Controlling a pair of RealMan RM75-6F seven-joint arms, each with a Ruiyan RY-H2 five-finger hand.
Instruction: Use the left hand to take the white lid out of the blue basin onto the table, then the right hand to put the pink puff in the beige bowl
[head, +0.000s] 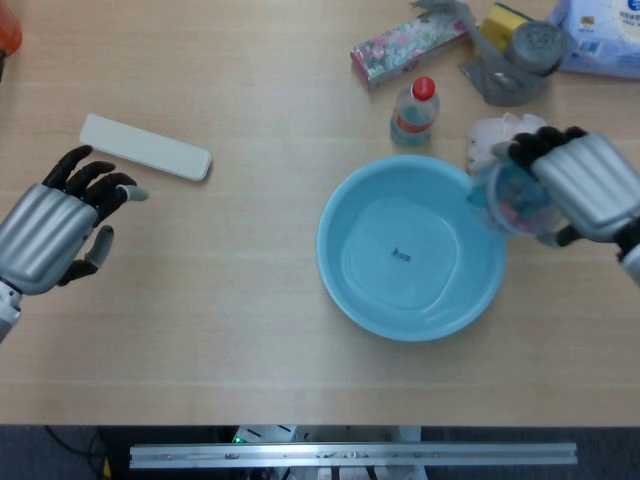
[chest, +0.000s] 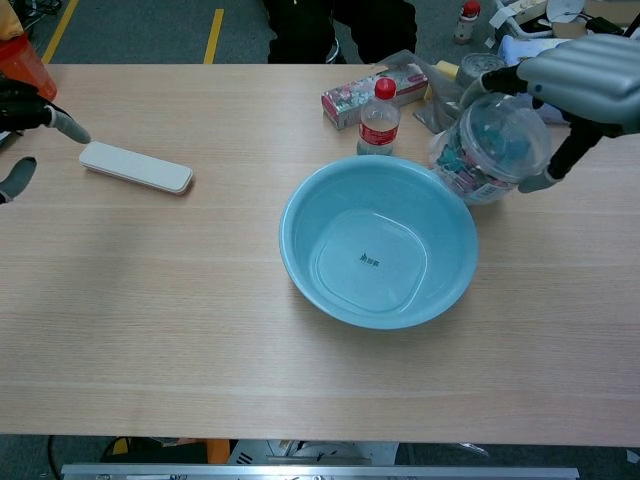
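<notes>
**Fingers on the right wrapped round a jar, left ones slack**

Head view: my right hand's (head: 588, 185) fingers (head: 545, 142) clasp a clear jar (head: 508, 195) of coloured bits, held just past the basin's (head: 335, 215) far rim. The left hand (head: 42, 237) hangs with its fingers (head: 98, 182) spread, grasping nothing. The lid (head: 145, 147) lies on the tabletop (head: 230, 310), clear of the empty basin. The puff (head: 492, 130) peeks out behind the jar; I cannot make out the bowl.

Chest view: the jar hangs tilted over that spot, near the bottle (chest: 378, 118). The risk I see is lowering blind, so the jar crushes the puff, or my wrist clips the bottle over.
</notes>
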